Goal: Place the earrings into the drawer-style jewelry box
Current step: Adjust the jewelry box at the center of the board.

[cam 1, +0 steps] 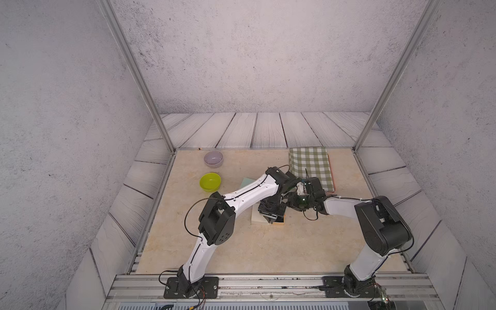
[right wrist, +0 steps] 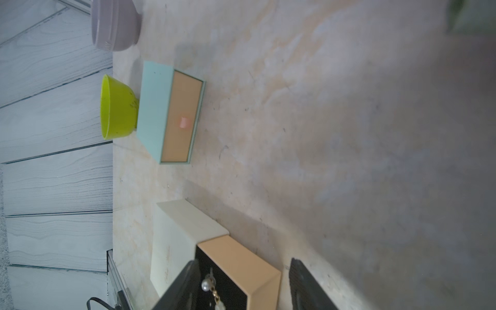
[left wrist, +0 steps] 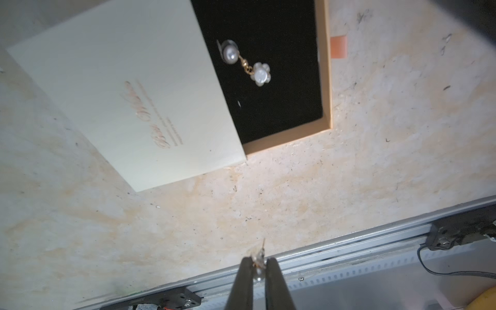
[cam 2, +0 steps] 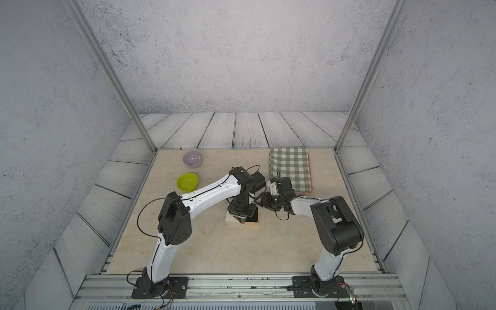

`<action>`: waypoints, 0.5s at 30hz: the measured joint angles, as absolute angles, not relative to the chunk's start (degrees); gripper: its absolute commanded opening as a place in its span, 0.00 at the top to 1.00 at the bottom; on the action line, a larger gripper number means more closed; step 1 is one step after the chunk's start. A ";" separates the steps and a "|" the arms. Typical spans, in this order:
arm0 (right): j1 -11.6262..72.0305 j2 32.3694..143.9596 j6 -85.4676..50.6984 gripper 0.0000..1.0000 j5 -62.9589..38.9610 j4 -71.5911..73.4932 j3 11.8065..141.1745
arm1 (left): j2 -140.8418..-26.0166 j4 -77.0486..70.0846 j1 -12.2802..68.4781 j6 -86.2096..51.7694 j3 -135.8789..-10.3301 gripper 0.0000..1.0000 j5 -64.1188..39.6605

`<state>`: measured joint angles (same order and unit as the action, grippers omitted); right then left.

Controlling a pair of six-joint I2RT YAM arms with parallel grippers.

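Observation:
The drawer-style jewelry box (left wrist: 128, 88) is a cream sleeve with its tan drawer (left wrist: 324, 80) pulled out, showing a black lining. One pearl-and-flower earring (left wrist: 245, 63) lies on that lining, also seen in the right wrist view (right wrist: 212, 290). My left gripper (left wrist: 259, 259) hovers above the box (cam 1: 256, 217), shut on a second small glinting earring (left wrist: 259, 257) pinched at its tips. My right gripper (right wrist: 244, 261) is open and straddles the drawer's tan end wall (right wrist: 241, 265). One finger (right wrist: 188, 279) is over the lining, the other (right wrist: 303, 279) outside, with a gap.
A teal box with a closed tan drawer (right wrist: 171, 112) stands behind, beside a green bowl (cam 1: 210, 182). A lilac bowl (cam 1: 213, 158) sits at the back left. A green checked cloth (cam 1: 311, 166) lies at the back right. Both wrists crowd together over the cream box.

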<state>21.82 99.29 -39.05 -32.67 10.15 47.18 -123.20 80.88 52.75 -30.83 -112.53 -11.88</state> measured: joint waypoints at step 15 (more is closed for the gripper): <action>23.90 103.59 -40.45 0.60 -40.56 17.19 45.06 | -123.20 82.32 52.73 -30.39 -112.51 1.00 -13.37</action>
